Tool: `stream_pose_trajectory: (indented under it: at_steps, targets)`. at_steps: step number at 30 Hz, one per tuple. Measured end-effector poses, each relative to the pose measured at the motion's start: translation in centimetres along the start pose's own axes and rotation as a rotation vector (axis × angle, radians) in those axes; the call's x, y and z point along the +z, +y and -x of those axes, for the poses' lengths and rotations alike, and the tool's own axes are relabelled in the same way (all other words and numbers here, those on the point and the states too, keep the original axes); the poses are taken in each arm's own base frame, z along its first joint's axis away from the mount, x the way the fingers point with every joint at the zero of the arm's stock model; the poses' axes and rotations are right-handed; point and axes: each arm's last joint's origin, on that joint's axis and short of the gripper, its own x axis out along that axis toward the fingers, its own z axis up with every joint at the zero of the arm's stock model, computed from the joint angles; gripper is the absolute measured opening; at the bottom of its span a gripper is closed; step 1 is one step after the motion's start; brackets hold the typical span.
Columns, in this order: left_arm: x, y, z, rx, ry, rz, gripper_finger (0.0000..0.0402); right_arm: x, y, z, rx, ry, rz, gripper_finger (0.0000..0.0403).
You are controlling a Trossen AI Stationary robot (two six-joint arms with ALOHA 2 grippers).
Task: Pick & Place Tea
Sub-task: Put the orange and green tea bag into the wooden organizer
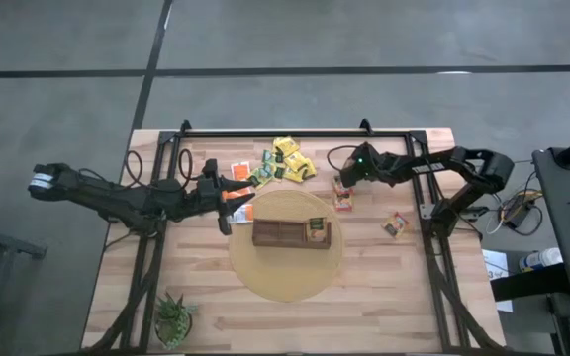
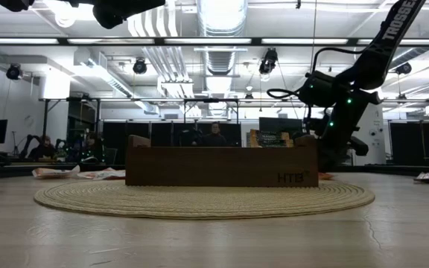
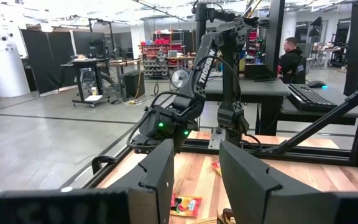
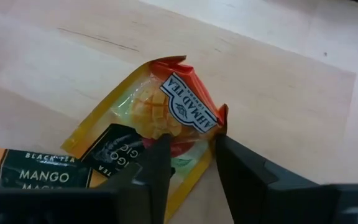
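Tea sachets lie on the wooden table: a yellow pile (image 1: pixel 287 160) at the far side, an orange one (image 1: pixel 241 169), one at the right (image 1: pixel 396 225), and a few (image 1: pixel 342 200) under my right gripper (image 1: pixel 343 186). In the right wrist view my right gripper (image 4: pixel 191 149) stands open, slanting down, its fingertips on either side of the near end of an orange sachet (image 4: pixel 166 99). One sachet (image 1: pixel 317 231) sits in the brown box (image 1: pixel 285 234) on the round mat (image 1: pixel 285 277). My left gripper (image 3: pixel 196 180) (image 1: pixel 234 198) hovers open and holds nothing, left of the box. My right gripper comes slanting down from above onto the orange sachet's near end (image 4: pixel 188 134), with a strip of it between the two fingertips. Whether the fingers touch it I cannot tell. The sachet lies on the table, beside another mango sachet (image 4: pixel 114 152).
A small potted plant (image 1: pixel 174 318) stands at the table's near left corner. A black metal frame (image 1: pixel 295 133) runs along the far edge and down both sides. Another mango sachet (image 4: pixel 42 177) lies beside the orange one. Bare wood shows near the front edge (image 1: pixel 384 307).
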Motion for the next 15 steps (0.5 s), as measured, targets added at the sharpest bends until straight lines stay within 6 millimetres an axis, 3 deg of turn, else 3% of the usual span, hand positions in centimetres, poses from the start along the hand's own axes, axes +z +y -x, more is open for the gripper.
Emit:
stream_pose_trajectory:
  at_steps: [7, 15]
  targets:
    - [0.0, 0.0, 0.0, 0.000, 0.000, 0.000, 0.0124, 0.1, -0.3, 1.3, 0.037, 0.022, 0.066, 0.0021]
    - [0.0, 0.0, 0.0, 0.000, 0.002, -0.001, 0.0124, -0.4, -0.2, 4.5, 0.089, 0.026, 0.134, 0.0008]
